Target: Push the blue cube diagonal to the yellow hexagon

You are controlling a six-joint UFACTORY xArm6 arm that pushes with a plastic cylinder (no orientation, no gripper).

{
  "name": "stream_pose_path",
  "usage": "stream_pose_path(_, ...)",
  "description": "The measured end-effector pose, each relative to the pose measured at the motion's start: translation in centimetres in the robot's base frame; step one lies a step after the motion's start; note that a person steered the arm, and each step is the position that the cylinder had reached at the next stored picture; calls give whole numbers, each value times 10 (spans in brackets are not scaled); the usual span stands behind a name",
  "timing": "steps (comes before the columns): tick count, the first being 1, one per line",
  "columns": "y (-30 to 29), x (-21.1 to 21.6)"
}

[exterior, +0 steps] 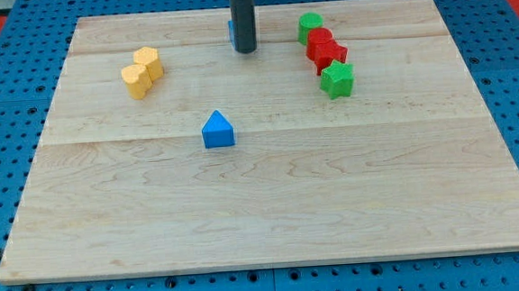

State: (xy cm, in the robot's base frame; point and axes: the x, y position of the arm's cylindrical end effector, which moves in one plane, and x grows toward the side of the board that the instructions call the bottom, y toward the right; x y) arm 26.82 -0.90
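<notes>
My tip (246, 51) is standing near the top edge of the bench (272, 208), touching the blue cube (231, 34), which is mostly hiding behind the rod. There are no jaws, only the rod. I judge it is placed there for pushing the cube left toward the yellow hexagon (149, 62). A second yellow block (135, 80) is touching the hexagon. The blue triangle (217, 130), green (310, 25) and red blocks (325, 48) and green star (337, 78) are lying well apart from that way.

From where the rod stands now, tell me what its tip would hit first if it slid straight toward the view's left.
My tip sits in front of a blue block that it mostly hides. Sliding left, it would probably first meet the yellow hexagon, though depth is unclear and it might pass just above it.
</notes>
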Motion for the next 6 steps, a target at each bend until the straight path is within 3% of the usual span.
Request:
stream_pose_path(2,25,-74)
stream_pose_path(4,28,-76)
stream_pose_path(5,-31,-68)
stream_pose_path(6,-73,-13)
